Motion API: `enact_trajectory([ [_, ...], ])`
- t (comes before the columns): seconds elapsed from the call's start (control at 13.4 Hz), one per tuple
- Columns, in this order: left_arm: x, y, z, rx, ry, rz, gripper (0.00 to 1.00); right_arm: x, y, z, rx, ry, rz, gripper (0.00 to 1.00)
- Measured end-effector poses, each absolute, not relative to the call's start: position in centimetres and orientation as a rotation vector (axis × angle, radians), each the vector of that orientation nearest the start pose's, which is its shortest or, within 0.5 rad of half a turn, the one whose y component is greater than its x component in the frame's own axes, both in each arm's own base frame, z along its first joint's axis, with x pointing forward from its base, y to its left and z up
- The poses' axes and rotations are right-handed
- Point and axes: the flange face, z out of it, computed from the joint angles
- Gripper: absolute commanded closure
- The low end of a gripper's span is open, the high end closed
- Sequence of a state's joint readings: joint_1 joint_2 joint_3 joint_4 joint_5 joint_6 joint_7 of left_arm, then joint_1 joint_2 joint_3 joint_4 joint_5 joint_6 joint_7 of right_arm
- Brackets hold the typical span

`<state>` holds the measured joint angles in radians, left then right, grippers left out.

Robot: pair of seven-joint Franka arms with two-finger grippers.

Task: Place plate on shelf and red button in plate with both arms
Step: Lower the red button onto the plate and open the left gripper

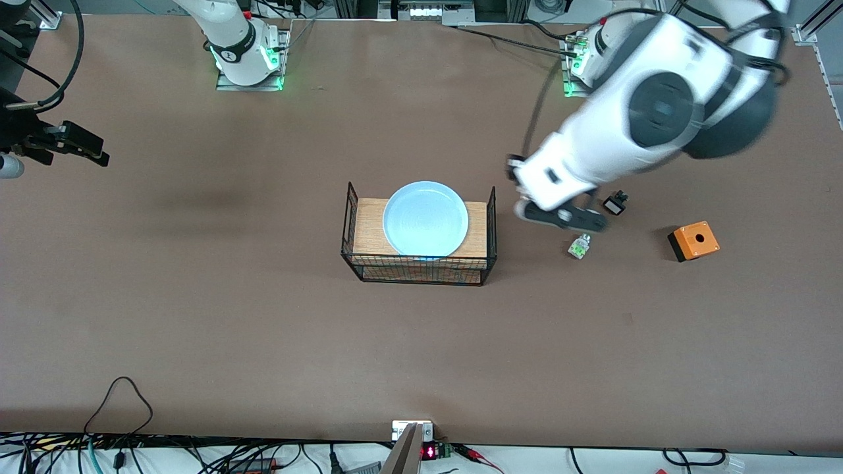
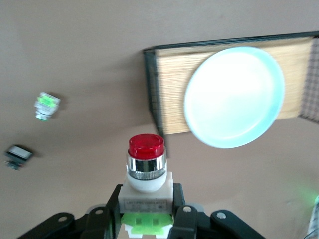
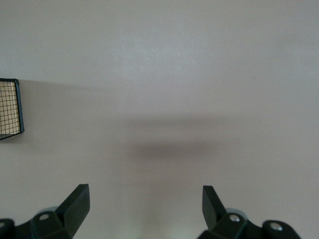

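Note:
The pale blue plate (image 1: 425, 219) lies on a wooden board inside a black wire rack (image 1: 489, 217); the left wrist view shows the plate (image 2: 234, 97) too. My left gripper (image 2: 147, 201) is shut on the red button (image 2: 146, 167), gripping its white body with the red cap pointing toward the rack. It hangs over bare table between the rack and the small parts. My right gripper (image 3: 145, 199) is open and holds nothing. It waits over bare table toward the right arm's end (image 1: 99, 157).
A similar green-capped part (image 1: 579, 247) lies on the table beside the left hand, with a small black part (image 1: 616, 202) farther from the front camera. An orange box with a round hole (image 1: 693, 240) sits toward the left arm's end. The rack's corner (image 3: 10, 107) shows in the right wrist view.

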<state>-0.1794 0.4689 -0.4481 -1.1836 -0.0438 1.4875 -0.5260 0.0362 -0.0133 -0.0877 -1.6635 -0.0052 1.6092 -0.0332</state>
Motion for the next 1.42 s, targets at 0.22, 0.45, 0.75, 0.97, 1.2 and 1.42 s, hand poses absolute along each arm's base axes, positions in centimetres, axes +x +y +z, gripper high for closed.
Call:
enact_trajectory([
  [0.22, 56.5, -39.5, 51.8, -3.302, -0.040, 0.314, 1.00, 55.0, -3.0, 59.2, -3.143, 0.029, 0.064, 0.00],
  [0.45, 56.8, -43.7, 48.1, -3.356, -0.173, 0.278, 1.00, 55.0, -3.0, 59.2, -3.143, 0.030, 0.065, 0.00],
  [0.75, 55.2, -47.9, 40.7, -3.257, -0.081, 0.290, 1.00, 55.0, -3.1, 59.1, -3.143, 0.032, 0.066, 0.00],
  [0.97, 54.1, -50.7, 36.0, -3.234, -0.029, 0.281, 0.95, 55.0, -3.1, 59.1, -3.143, 0.033, 0.068, 0.00],
  [1.2, 54.2, -50.9, 34.0, -3.213, -0.026, 0.291, 0.01, 55.0, -3.1, 59.1, -3.143, 0.033, 0.068, 0.00],
  [1.42, 54.4, -50.8, 34.2, -3.213, -0.025, 0.276, 0.00, 55.0, -3.1, 59.1, -3.143, 0.034, 0.069, 0.00],
])
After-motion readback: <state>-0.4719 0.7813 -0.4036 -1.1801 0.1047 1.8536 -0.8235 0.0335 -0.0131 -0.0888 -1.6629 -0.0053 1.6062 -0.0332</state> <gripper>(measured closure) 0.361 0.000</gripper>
